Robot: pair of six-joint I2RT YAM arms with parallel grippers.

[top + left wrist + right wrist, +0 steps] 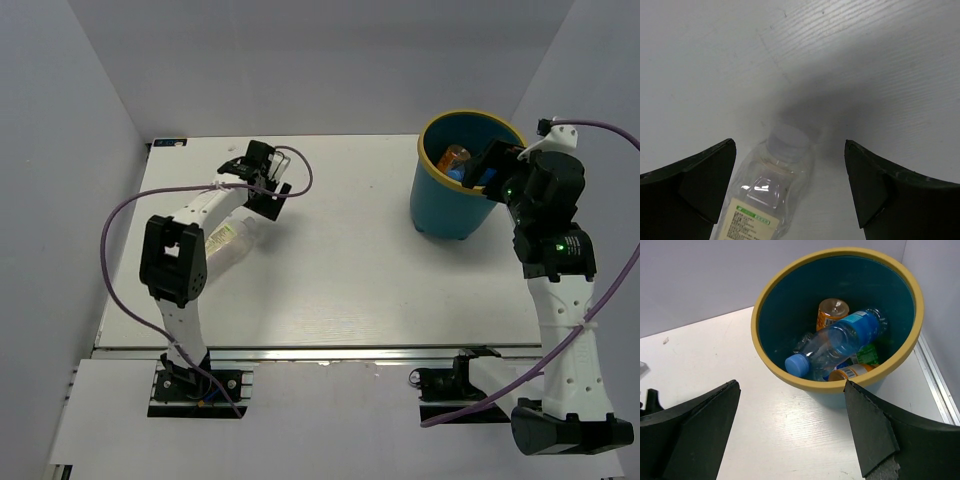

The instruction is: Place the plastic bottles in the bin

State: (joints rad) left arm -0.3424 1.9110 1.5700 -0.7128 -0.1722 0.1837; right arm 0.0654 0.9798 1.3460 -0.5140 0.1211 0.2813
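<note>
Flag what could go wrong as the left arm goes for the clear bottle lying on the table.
1. The clear plastic bottle with the white label lies on its side, only its cap end below the open left gripper; a pinch there may roll or squirt it away.
2. The open right gripper hangs at the round teal bin with the yellow rim; carrying the bottle across could bring the arms together or nudge the bin.

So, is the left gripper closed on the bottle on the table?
No, the left gripper stands wide open, with the clear bottle lying below its jaws.
</note>
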